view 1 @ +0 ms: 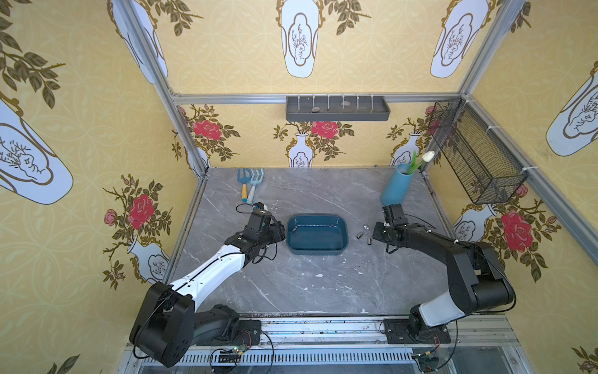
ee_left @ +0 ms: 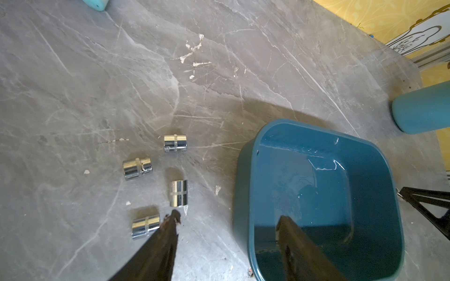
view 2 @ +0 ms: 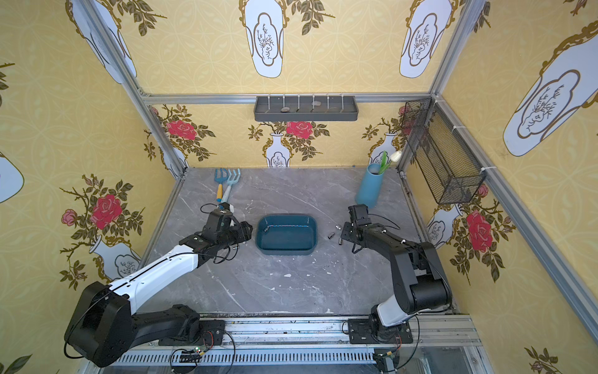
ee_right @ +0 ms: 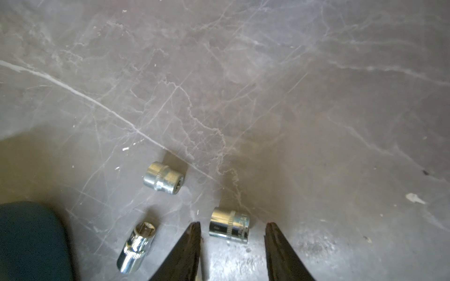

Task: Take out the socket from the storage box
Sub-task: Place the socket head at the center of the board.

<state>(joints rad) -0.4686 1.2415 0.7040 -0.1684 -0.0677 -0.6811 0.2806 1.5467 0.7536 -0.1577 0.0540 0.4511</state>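
Beside the storage box [view 1: 315,252], the right gripper [ee_right: 232,224], jaws parted, flanks a socket [ee_right: 229,226], engraving unreadable; left gripper [ee_left: 229,216] gapes empty.

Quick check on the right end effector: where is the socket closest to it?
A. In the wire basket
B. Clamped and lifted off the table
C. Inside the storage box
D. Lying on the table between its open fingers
D: in the right wrist view the socket lies on the table between the fingers of the right end effector, with a gap showing on each side.
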